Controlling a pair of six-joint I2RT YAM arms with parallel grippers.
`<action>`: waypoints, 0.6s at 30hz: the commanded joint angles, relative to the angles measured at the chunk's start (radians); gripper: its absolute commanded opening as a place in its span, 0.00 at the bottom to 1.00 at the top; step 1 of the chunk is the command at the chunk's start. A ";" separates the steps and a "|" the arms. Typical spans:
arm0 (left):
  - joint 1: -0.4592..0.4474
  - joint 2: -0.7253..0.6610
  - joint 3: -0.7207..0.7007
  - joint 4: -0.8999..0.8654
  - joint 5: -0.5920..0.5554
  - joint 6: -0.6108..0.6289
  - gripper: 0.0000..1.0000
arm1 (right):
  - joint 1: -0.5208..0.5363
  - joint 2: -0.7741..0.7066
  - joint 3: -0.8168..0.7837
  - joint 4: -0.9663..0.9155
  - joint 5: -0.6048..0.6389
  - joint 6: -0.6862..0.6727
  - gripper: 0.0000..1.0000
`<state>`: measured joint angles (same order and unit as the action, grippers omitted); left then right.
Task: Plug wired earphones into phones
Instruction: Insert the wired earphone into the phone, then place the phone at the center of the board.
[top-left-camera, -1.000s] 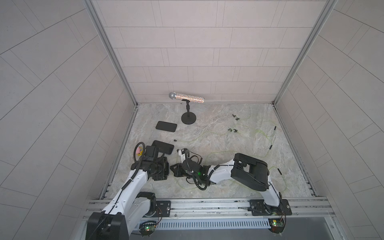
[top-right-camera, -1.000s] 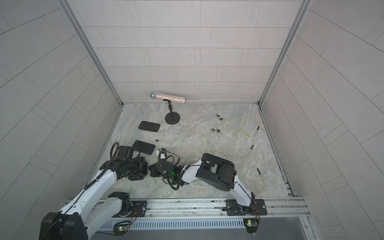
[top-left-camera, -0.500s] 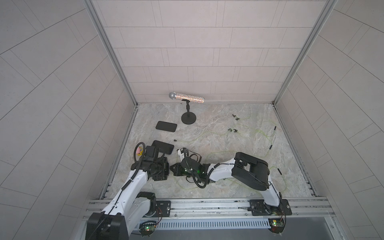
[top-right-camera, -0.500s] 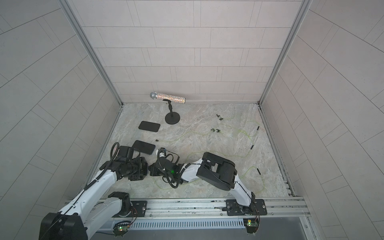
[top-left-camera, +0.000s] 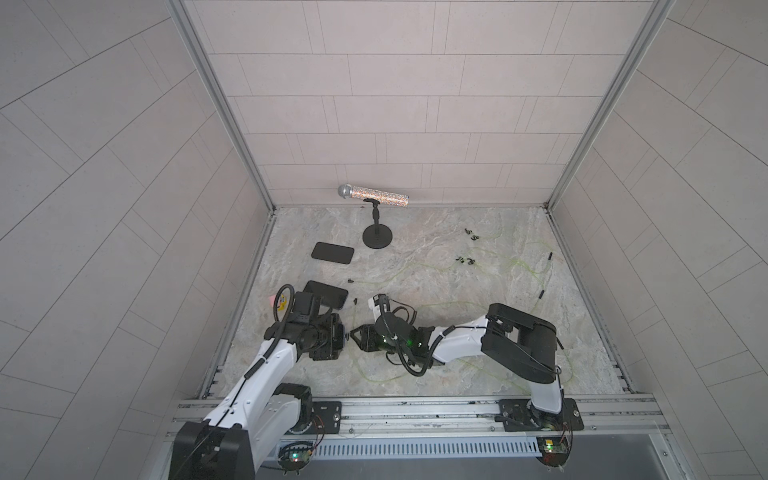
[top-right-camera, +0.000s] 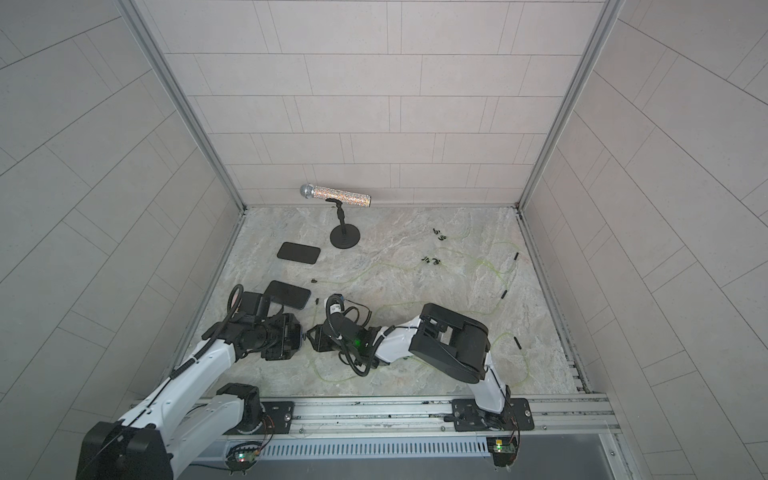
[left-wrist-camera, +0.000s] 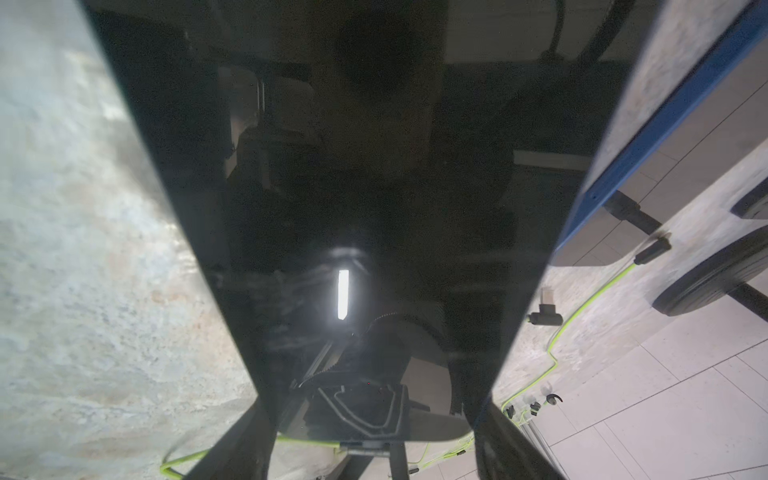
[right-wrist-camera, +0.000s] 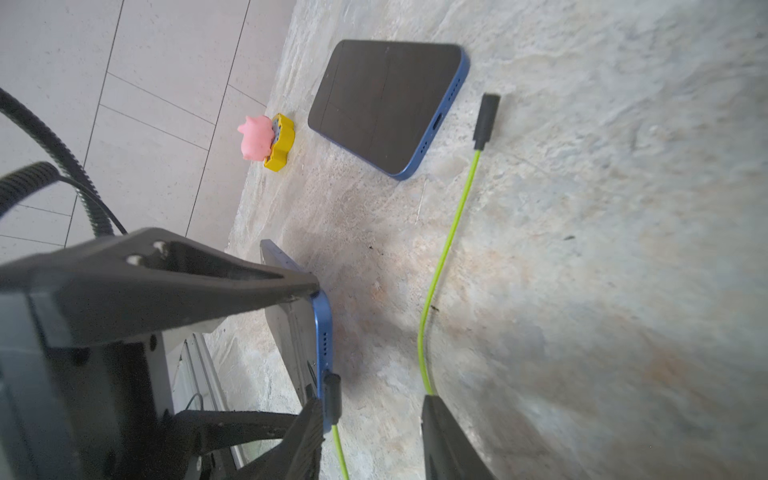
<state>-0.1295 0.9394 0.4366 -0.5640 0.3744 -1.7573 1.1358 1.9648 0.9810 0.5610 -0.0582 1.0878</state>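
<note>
Looking like a robotics lab test cell. Being boxed in on three sides by pale tiled wall panels (top-left-camera: 374, 104) held in aluminium corner posts (top-left-camera: 220, 104). Carrying two white-and-black robot arms (top-left-camera: 266, 370) bolted to an aluminium rail (top-left-camera: 415, 415) along the front of a marble-patterned table (top-left-camera: 436, 257). Running bare circuit boards (top-left-camera: 296, 456) with small lit LEDs beside a vent grille (top-left-camera: 415, 449) under that rail.

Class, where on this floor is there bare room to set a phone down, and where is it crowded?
Bare: between the stand base and the earbuds; the corner behind the far phone. Crowded: around the left claw gripping a phone, the right claw, the green cables.
</note>
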 joint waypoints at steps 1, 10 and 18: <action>-0.002 0.014 -0.022 -0.004 -0.033 -0.004 0.60 | -0.009 -0.077 -0.033 -0.034 0.046 -0.035 0.43; -0.002 0.123 -0.052 0.052 -0.069 0.019 0.66 | -0.025 -0.211 -0.036 -0.281 0.177 -0.133 0.40; -0.002 0.129 0.018 -0.052 -0.111 0.105 0.95 | -0.055 -0.112 0.192 -0.550 0.163 -0.222 0.39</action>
<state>-0.1295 1.0657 0.4442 -0.5289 0.3370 -1.7107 1.0859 1.8069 1.0966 0.1528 0.0914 0.9199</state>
